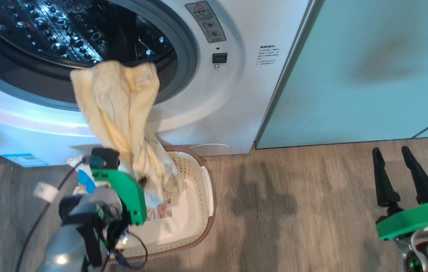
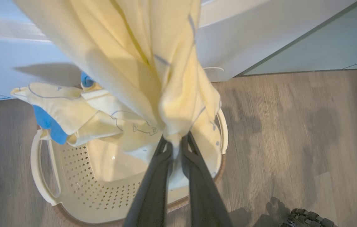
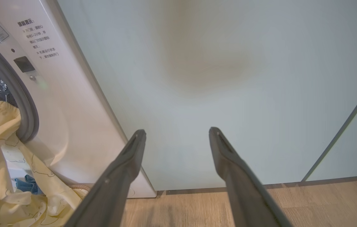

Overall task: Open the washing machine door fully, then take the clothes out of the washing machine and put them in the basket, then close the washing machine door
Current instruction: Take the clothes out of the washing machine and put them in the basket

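Left pincer (image 2: 174, 144) pinches limp, seemingly light cream clothes (image 1: 115, 105) at a bunched fold, draping from washer (image 1: 236, 94) to basket (image 1: 207, 189); right pincer (image 3: 176, 138) wide.

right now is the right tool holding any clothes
No, the right tool is open and empty, pointing at the pale green cabinet door.

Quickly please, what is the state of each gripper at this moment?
Left gripper: closed, holding the clothes.
Right gripper: open, holding nothing.
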{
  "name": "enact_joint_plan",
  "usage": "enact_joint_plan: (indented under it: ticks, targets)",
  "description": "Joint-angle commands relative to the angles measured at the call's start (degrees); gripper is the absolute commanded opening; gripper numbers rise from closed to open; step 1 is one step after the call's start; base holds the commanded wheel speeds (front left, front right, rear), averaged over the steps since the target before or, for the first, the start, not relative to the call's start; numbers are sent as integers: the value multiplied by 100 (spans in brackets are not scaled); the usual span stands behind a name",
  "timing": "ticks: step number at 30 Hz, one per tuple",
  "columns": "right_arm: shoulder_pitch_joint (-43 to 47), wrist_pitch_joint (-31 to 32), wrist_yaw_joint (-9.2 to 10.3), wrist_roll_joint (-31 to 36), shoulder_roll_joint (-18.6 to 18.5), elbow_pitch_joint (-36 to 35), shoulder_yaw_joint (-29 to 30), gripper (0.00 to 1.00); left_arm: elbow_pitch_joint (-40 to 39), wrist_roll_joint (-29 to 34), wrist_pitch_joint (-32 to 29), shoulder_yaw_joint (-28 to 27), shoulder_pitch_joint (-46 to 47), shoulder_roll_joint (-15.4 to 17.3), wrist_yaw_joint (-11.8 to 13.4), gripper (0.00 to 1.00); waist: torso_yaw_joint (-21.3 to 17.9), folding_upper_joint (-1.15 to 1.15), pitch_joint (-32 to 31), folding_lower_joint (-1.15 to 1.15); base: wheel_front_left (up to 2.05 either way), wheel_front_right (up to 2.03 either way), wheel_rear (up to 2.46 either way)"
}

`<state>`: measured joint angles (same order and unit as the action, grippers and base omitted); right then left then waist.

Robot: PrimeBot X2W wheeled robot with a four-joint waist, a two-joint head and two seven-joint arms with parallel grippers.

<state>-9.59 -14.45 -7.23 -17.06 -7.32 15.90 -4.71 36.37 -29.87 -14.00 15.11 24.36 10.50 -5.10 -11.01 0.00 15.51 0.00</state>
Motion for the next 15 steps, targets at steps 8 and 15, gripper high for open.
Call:
enact_joint_plan:
  ticks: [8,15]
  targets:
    - [-104,-55,-25,3,-193,-170,-117,100,84,-119,-135,-56,-357,46,168,0,23,0,113,0,0,0,0]
    - [-243,-55,-25,-13,-239,-202,-140,100,1025,-111,-36,8,-48,-40,149,0,-37,0,385,0,0,0,0]
